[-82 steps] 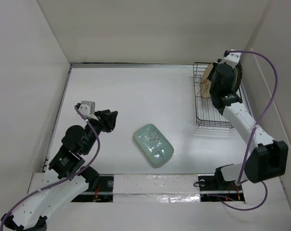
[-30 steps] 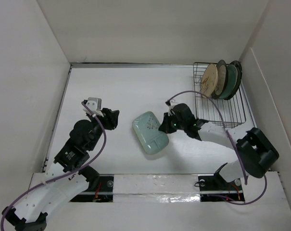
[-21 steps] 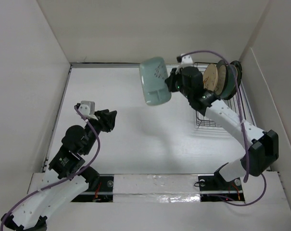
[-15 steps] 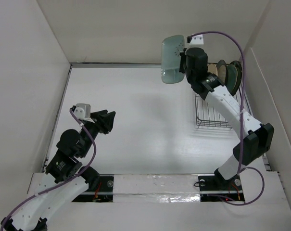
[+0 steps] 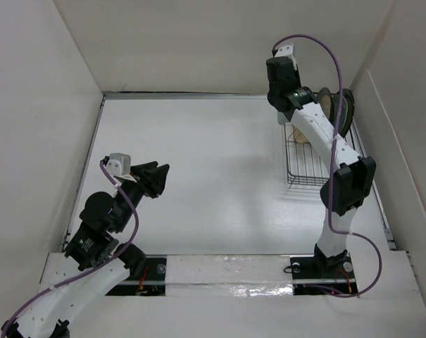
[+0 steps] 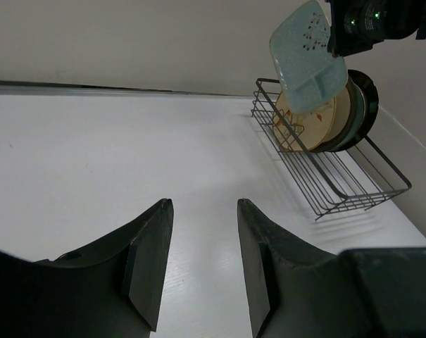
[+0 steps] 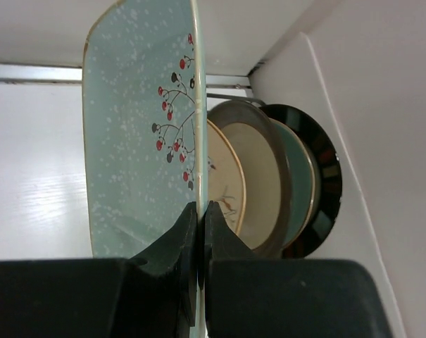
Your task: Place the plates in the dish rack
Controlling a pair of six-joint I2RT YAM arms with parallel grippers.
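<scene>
Our right gripper [image 7: 198, 218] pinches the green plate [image 7: 139, 134] by its edge, up on end over the dish rack [image 6: 339, 183] at the far right corner of the table [image 5: 198, 211]. Four other plates [image 7: 269, 183] stand in the rack. Our left gripper [image 6: 203, 211] is part open, holding nothing.

Text, brands, numbers, signs: none can be read in any view.
Oblong plate [image 7: 139, 127]: printed twig with red and dark berries, a picture only, no lettering.
</scene>
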